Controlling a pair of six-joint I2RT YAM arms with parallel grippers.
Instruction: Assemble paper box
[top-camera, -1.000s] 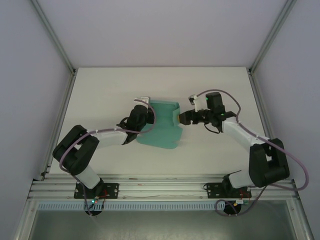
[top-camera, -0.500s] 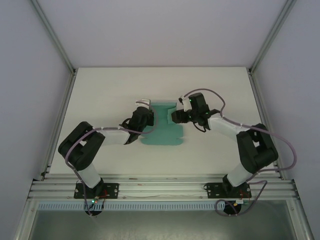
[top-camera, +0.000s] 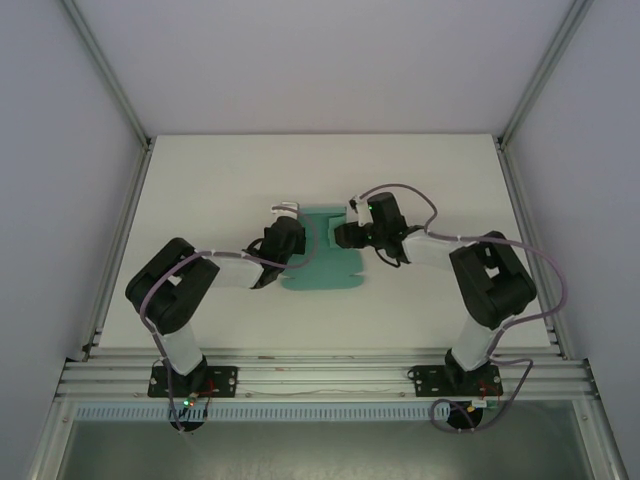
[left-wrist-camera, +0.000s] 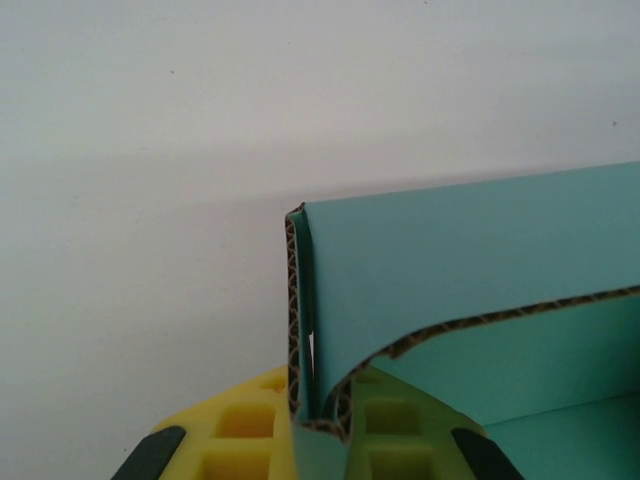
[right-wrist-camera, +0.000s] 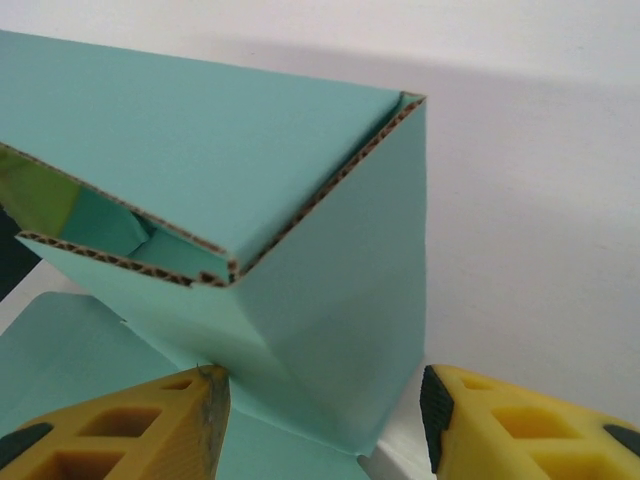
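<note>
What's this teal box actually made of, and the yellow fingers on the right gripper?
The paper box: corrugated cardboard by the look, with matte teal faces; its cut edges show brown wavy fluting between liners. The right gripper's fingers: yellow, seemingly moulded plastic or rubber with recessed pockets and dark tip pads; the look leaves open which.

The paper box (right-wrist-camera: 250, 150) is thin teal card, matt and smooth on its faces. Its cut edges show raw brown corrugated fluting, rough and fibrous. My right fingers (right-wrist-camera: 130, 420) are yellow moulded plastic with a dull satin finish and square pockets, faced with black rubbery-looking pads. My left fingers (left-wrist-camera: 235, 440) are the same yellow plastic, with black strips at five and seven o'clock. The surface (top-camera: 200, 180) is white, matt and smooth. The rails (top-camera: 320, 378) at six o'clock are ribbed bare metal.
</note>
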